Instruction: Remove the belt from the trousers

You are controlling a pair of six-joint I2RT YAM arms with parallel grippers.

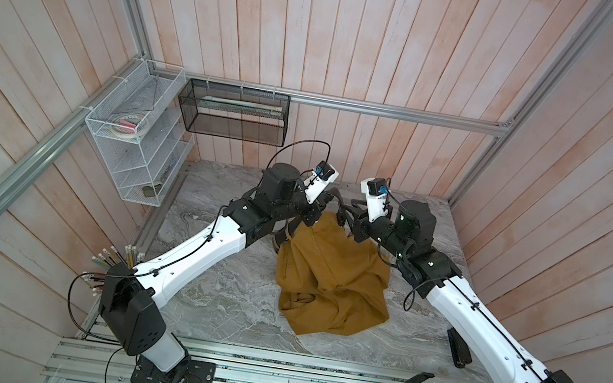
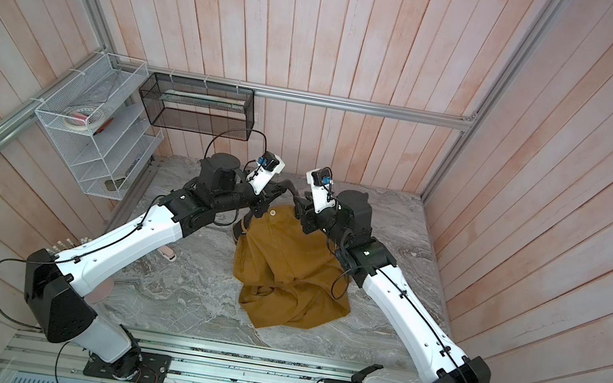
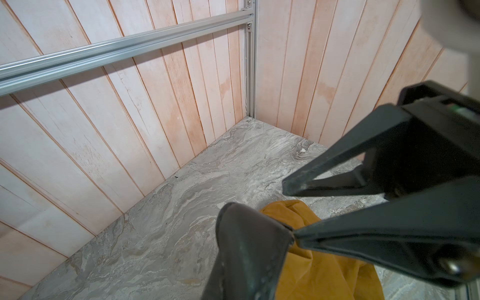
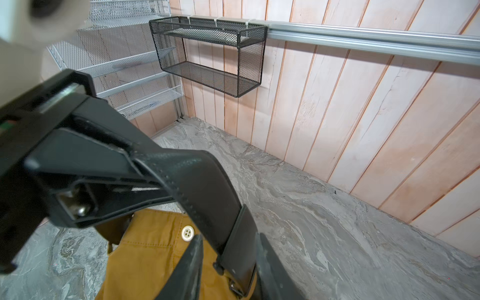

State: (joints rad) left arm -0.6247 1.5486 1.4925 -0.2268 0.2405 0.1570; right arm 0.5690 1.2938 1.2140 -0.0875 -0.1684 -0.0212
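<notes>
The mustard-brown trousers (image 1: 333, 273) lie crumpled mid-table, the waist toward the back wall, with a pale button (image 4: 187, 233) showing. The black belt (image 1: 335, 195) arches up above the waist between both grippers. My left gripper (image 1: 324, 200) is shut on the strap (image 4: 202, 187), as the right wrist view shows (image 4: 141, 167). My right gripper (image 4: 228, 270) is open, its fingers either side of the belt's buckle end (image 4: 239, 275), with a gap on one side. In the left wrist view the strap (image 3: 246, 254) hides my own jaws. More belt shows at the waist's left side (image 2: 242, 228).
A short black bar-shaped object (image 1: 457, 347) lies on the marble table (image 1: 218, 304) near the right arm. A black mesh basket (image 1: 233, 113) and a white wire shelf (image 1: 136, 139) hang at the back left. A pencil holder (image 1: 115, 266) sits by the left arm's base. The back wall is close behind both grippers.
</notes>
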